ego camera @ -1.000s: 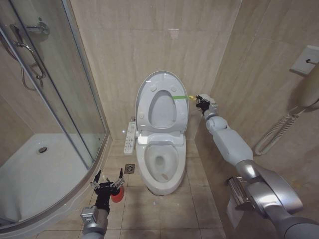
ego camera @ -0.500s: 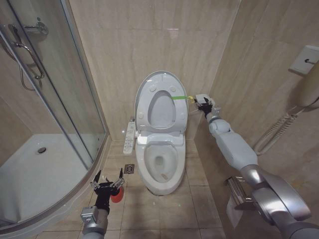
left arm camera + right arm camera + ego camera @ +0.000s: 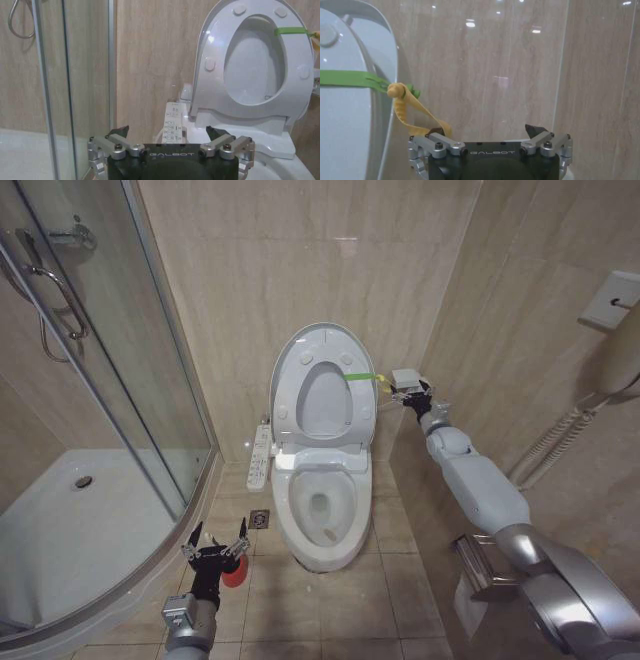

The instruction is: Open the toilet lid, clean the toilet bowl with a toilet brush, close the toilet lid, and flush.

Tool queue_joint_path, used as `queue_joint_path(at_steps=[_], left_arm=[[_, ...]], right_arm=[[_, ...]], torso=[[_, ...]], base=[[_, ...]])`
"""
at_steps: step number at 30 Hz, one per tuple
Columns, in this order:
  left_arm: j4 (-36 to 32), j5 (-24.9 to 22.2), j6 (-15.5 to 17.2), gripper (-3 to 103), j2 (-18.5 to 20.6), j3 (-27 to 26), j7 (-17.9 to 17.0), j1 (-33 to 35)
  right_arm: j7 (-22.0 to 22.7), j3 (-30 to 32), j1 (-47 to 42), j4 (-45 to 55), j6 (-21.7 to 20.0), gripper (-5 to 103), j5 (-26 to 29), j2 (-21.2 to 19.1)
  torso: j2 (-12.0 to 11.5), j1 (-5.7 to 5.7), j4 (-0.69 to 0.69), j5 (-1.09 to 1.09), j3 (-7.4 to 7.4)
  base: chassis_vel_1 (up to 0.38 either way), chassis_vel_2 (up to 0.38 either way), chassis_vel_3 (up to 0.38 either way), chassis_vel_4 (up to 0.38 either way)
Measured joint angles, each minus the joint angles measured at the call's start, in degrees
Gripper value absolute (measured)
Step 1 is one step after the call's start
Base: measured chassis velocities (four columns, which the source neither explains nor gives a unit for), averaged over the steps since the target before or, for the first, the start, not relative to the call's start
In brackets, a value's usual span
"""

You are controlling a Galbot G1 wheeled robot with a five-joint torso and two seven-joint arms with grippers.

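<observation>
Right gripper (image 3: 414, 394) hangs just beside the raised toilet lid (image 3: 285, 370), at the height of the green band, with its arm stretched forward and up along the tiled side wall. Its dark fingertips (image 3: 535, 130) stand apart, gripping nothing; in the right wrist view a yellow strap loop (image 3: 410, 112), knotted to the green band (image 3: 350, 78), dangles beside one fingertip, and whether it touches cannot be told.

Both the lid and the ring-shaped seat (image 3: 325, 360) stand upright against the back wall, smooth glossy white plastic, the seat a long oval ring with small round bumpers and the green band across one side. Below them the toilet bowl (image 3: 322, 510) lies open, white glazed ceramic in an elongated oval with a brownish stain inside. A white control strip (image 3: 260, 456) with small buttons juts out on its shower side.

Left gripper (image 3: 214, 548) is held low near the floor, on the shower side of the bowl, pointing forward and nearly level, fingers spread wide and empty. Just behind it a small red round holder (image 3: 234, 573) sits on the beige floor tiles. A curved glass shower door (image 3: 110, 380) with a chrome frame encloses the white shower tray (image 3: 70, 530).
</observation>
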Motion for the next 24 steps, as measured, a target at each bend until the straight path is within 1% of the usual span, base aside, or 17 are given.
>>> queue_joint_path(at_steps=[9,16,24], left_arm=[[0.0,0.0,0.0,100,0.0,0.0,0.0,0.0],[0.0,0.0,0.0,100,0.0,0.0,0.0,0.0],[0.0,0.0,0.0,100,0.0,0.0,0.0,0.0]], right_arm=[[0.3,-0.1,-3.7,5.5,-0.8,99,1.0,-1.4],[0.4,-0.1,-5.7,7.9,-1.0,99,1.3,-2.2],[0.4,0.0,-8.7,12.1,-1.6,99,2.4,-4.3]], torso=[[0.0,0.00,0.00,0.00,0.00],[0.0,0.00,0.01,0.00,0.00],[0.0,0.00,0.00,0.01,0.00]], base=[[0.000,0.000,0.000,0.000],[0.000,0.000,0.000,0.000],[0.000,0.000,0.000,0.000]])
